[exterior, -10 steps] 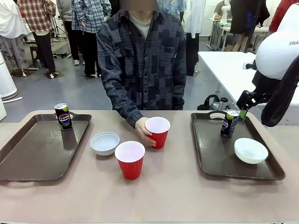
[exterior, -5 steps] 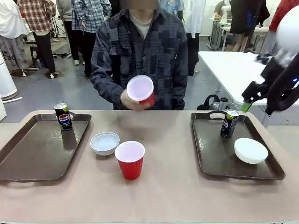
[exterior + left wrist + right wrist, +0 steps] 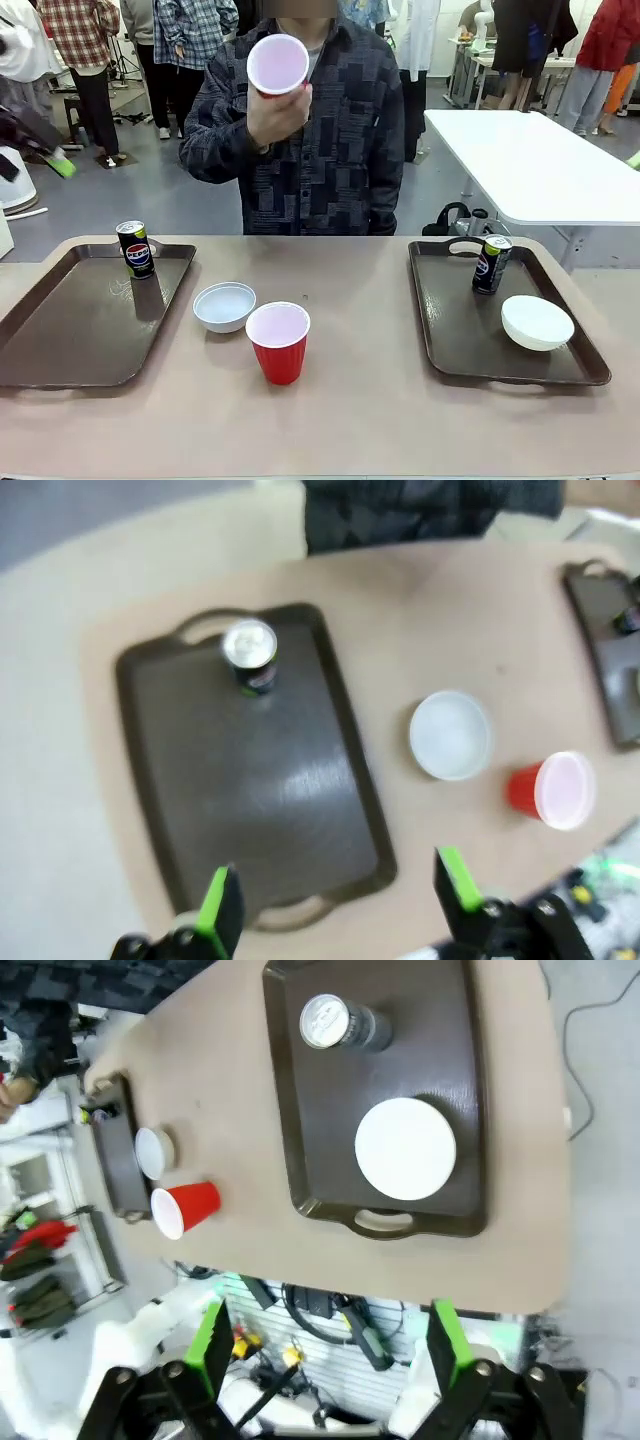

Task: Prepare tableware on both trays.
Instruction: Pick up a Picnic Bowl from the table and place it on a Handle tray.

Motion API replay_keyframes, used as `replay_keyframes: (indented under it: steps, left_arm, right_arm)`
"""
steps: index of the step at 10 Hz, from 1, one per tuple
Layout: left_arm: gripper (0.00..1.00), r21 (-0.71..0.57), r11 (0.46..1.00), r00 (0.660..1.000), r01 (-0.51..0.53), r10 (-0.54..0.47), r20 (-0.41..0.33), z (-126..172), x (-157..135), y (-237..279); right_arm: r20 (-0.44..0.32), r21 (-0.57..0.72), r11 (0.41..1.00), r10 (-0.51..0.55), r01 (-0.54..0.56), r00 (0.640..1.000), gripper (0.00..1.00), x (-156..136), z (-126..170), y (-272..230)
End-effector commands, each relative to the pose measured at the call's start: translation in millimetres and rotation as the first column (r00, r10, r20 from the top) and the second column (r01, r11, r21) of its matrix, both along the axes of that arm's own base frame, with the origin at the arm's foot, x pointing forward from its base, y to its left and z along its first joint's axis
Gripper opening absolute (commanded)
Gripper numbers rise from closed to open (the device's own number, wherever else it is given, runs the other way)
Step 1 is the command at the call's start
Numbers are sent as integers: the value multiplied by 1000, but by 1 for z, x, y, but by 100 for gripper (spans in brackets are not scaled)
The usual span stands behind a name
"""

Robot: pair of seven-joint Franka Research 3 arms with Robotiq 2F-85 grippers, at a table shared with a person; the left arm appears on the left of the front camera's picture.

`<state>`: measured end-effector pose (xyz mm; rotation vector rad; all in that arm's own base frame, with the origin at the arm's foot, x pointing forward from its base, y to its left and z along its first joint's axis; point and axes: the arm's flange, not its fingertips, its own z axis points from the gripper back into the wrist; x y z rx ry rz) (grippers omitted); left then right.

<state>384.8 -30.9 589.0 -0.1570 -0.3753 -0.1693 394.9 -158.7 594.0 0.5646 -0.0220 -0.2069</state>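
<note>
Left tool [image 3: 335, 895] spread, empty, above left tray [image 3: 230, 780] with left can [image 3: 250, 655]; right tool [image 3: 327, 1345] likewise above right tray [image 3: 310, 1120] with right can [image 3: 335, 1022], bowl [image 3: 405, 1148]; hand [image 3: 280, 112] holds cup [image 3: 278, 65] aloft.

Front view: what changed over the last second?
The person's hand lifted one red cup off the table to head height. The right gripper pulled up away from the right tray. The other cup, both bowls and both cans stayed put.

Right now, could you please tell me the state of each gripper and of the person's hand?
Left gripper: open, empty.
Right gripper: open, empty.
Person's hand: holding a red cup.
</note>
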Motion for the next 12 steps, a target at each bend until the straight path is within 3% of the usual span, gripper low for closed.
replay_keyframes:
  steps: [1,2,4,6,7,8,9,10,11,12]
  left_arm:
    - [100,99,995,992,-12,25,-125,-16,46,-30]
    - [100,135,991,990,-16,35,-140,-25,61,-50]
    - [100,113,994,969,-3,30,-244,-45,85,-82]
    - [100,104,994,971,-26,50,-234,-70,91,-95]
    - [100,80,996,974,-25,42,-224,-74,84,-90]
    - [100,104,994,970,13,13,-244,-73,91,-95]
    - [100,104,994,970,13,13,-244,-73,91,-95]
    - [100,99,995,968,9,16,-249,-78,92,-95]
    - [100,71,997,979,-15,29,-204,-96,81,-91]
    - [100,70,997,985,-34,46,-169,-117,76,-88]
  right_arm:
    - [-34,104,994,15,-11,999,100,7,-10,-33]
    - [-40,159,987,40,-33,998,100,-1,-19,-51]
    - [-47,220,974,70,-58,996,100,-20,-35,-75]
    - [-75,236,968,105,-85,992,100,-34,-59,-81]
    - [-40,228,970,94,-83,995,100,-40,-70,-77]
    - [91,111,994,-27,17,995,100,-37,-70,-67]
    - [-73,232,970,86,-67,994,100,-37,-60,-82]
    - [-30,194,980,54,-47,998,100,-34,-64,-83]
    - [1,196,980,-42,41,999,100,-26,-77,-76]
    - [-61,212,975,-54,66,997,100,-20,-94,-73]
